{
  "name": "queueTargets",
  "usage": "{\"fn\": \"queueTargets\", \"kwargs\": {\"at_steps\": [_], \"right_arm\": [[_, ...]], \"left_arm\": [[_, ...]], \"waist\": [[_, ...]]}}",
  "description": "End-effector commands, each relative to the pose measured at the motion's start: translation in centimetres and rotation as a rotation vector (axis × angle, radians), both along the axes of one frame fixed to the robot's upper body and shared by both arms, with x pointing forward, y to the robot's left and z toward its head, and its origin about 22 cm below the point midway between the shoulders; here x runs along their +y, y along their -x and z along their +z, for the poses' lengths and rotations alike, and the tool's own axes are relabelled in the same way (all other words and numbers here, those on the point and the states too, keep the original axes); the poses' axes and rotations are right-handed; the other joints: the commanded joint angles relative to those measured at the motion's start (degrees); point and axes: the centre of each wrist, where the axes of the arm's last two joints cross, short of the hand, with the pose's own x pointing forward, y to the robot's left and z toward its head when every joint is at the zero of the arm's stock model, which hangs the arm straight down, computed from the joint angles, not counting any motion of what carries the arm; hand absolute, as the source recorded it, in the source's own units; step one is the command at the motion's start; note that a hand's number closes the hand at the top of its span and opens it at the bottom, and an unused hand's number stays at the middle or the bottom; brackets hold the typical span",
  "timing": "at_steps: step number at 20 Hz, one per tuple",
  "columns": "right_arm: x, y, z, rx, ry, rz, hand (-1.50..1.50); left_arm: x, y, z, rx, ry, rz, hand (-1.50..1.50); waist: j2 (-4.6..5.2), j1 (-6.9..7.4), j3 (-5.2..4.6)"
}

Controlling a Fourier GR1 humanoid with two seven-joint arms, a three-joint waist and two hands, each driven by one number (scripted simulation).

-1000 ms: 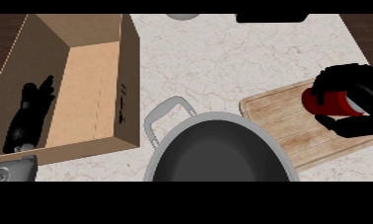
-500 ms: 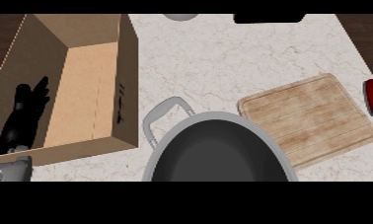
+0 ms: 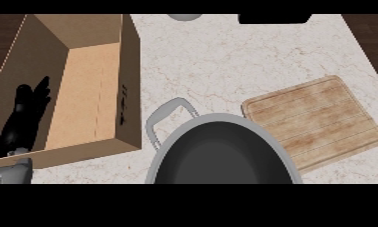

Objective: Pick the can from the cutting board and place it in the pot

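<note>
The wooden cutting board [image 3: 317,121] lies at the right of the counter with nothing on it. The can shows nowhere in the head view. The dark grey pot [image 3: 220,116] stands at the lower middle, its looped handle pointing up and left, and its inside looks empty. My left hand [image 3: 26,116] rests open at the far left, fingers straight, over the inside of the cardboard box. My right hand is out of view.
An open cardboard box [image 3: 129,86] fills the left side, its right wall close to the pot's handle. A grey round thing [image 3: 184,17] and a black thing [image 3: 275,19] sit at the counter's far edge. Pale marbled counter lies between them and the board.
My right hand, shut on the red can above the board a second ago, moved off to the right and has left the view with the can. The left hand has barely shifted.
</note>
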Motion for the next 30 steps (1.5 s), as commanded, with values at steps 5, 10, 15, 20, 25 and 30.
{"fn": "queueTargets", "kwargs": {"at_steps": [5,10,15,20,25,30], "right_arm": [[8.1,5.2,0.1,0.087,0.083,0.027,1.50],[10.6,4.6,-1.2,0.101,0.170,0.043,1.50],[14.5,5.0,-2.9,0.143,0.295,0.065,1.50],[16.7,5.5,-7.4,0.351,0.357,0.066,-1.50],[19.9,4.2,-11.0,0.499,0.216,0.155,-1.50],[19.8,4.2,-11.4,0.637,-0.070,0.127,-1.50]], "left_arm": [[0.0,0.1,-1.2,0.007,-0.003,-0.010,0.00],[-0.6,-0.3,0.0,0.006,-0.011,-0.016,0.00],[0.2,-1.6,0.8,-0.014,0.001,-0.025,0.00],[-0.4,0.2,-0.1,-0.008,0.000,-0.025,0.00],[-0.9,-0.2,-0.4,-0.011,0.006,-0.025,0.00],[-1.6,-0.7,-0.9,-0.002,0.015,-0.017,0.00]], "waist": [[0.12,0.38,-0.05],[0.38,1.39,0.03],[0.53,1.91,-0.04],[0.28,1.53,0.02],[0.41,1.47,0.05],[0.40,0.64,0.07]]}}
